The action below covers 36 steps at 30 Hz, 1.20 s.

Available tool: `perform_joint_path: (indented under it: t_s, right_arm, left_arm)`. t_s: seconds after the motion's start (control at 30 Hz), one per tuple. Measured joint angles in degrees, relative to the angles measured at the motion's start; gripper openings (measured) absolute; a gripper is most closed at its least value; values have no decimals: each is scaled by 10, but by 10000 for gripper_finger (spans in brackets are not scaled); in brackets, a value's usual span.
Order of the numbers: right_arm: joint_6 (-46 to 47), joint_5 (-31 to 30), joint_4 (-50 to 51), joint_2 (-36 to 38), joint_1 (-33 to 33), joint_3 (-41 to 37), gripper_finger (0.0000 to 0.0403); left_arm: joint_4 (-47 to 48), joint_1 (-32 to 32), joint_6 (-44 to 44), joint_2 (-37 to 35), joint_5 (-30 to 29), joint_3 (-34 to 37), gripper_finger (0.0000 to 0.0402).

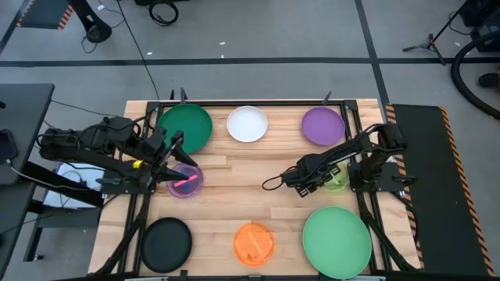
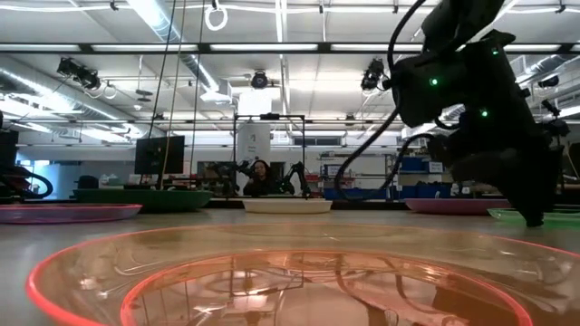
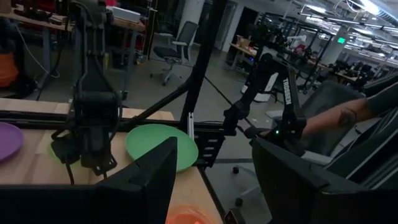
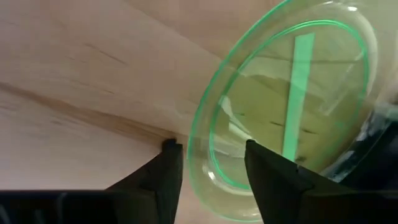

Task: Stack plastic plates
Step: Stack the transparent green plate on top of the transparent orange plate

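Wooden table (image 1: 234, 176) with plates spread out, nothing stacked except at the left. Right gripper (image 4: 208, 165) is low over the table's right-middle, just beside the small lime plate (image 4: 292, 93); its fingers are parted and empty, one on the bare wood, the other at the plate's rim, no grasp on it. In the high view the lime plate (image 1: 336, 179) sits partly under the right arm, between the purple plate (image 1: 323, 126) at the far edge and the large light green plate (image 1: 337, 242) at the near right corner. Left gripper (image 1: 173, 148) hangs at the left side just to the near side of the large dark green plate (image 1: 186, 127), fingers (image 3: 146, 180) spread, holding nothing. Just below it lies a small translucent pink plate (image 1: 185, 182); it looks set on a bluish one but hard to tell. White plate (image 1: 247, 123) sits at far middle, well apart from its neighbours. Black plate (image 1: 166, 243) at near left corner, small orange plate (image 1: 254, 243) at near middle, filling the low view's foreground (image 2: 272, 281). All plates lie flat on the table. A person (image 2: 261, 177) shows far off in the room behind.
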State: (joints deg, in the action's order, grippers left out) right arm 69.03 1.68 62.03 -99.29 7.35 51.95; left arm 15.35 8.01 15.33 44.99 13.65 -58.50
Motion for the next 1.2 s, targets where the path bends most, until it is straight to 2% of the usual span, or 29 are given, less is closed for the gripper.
perform_joint_path:
  t_s: [0.37,0.57,0.73,0.93,1.07,1.2]
  right_arm:
    - [-119,40,-28,-17,-1,0,86]
    - [-124,48,-28,-15,0,1,12]
    - [-139,30,-2,-17,17,47,11]
    - [-213,-45,73,-17,53,174,7]
    - [-337,-96,59,-16,93,258,6]
    - [-510,-111,12,-16,145,306,6]
  left_arm:
    - [7,0,23,0,0,0,215]
    - [95,0,40,-33,-7,0,215]
    - [137,-1,50,-85,-30,0,215]
    - [139,-1,54,-115,-31,-1,215]
    - [152,-1,55,-116,-31,-1,215]
    - [174,-1,55,-116,-31,-1,215]
